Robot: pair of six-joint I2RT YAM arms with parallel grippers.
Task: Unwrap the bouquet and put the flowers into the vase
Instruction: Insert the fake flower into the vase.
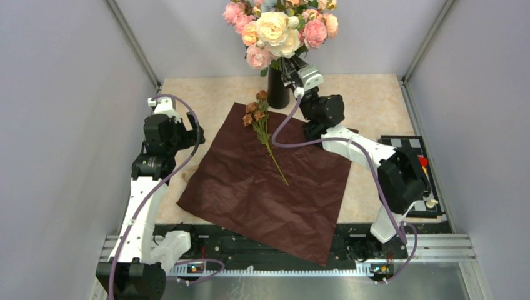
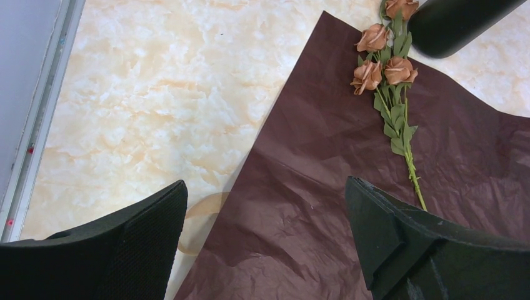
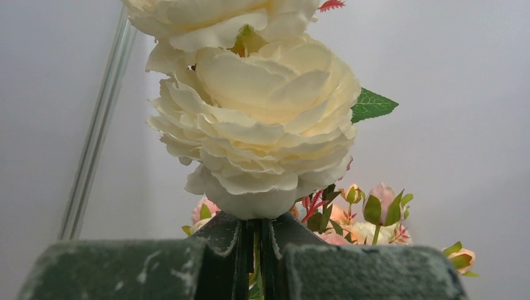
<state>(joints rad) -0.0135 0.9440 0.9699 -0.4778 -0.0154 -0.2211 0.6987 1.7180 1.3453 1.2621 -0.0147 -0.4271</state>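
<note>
Paper flat, one brown rose stem (image 1: 265, 128) waiting on it; right gripper (image 1: 289, 65) up at the vase (image 1: 278, 94).

We note the maroon paper (image 1: 269, 187) spread open on the table (image 1: 369, 100), with the tan ribbon (image 2: 200, 215) peeking out under its left edge. The black vase stands at the back, already crowded with blooms. The right gripper's jaws are pinched together on the thin green stem of a cream flower (image 3: 262, 125), just under the head. The left gripper (image 2: 265, 187) hangs over the paper's left edge, jaws wide apart and holding nothing. We judge the brown stem light, thin and springy, with soft heads that crush easily. Best taken mid-stem, below the leaves and clear of the roses. The vase is top-heavy with a narrow neck, so we feed the cut end in gently.
</note>
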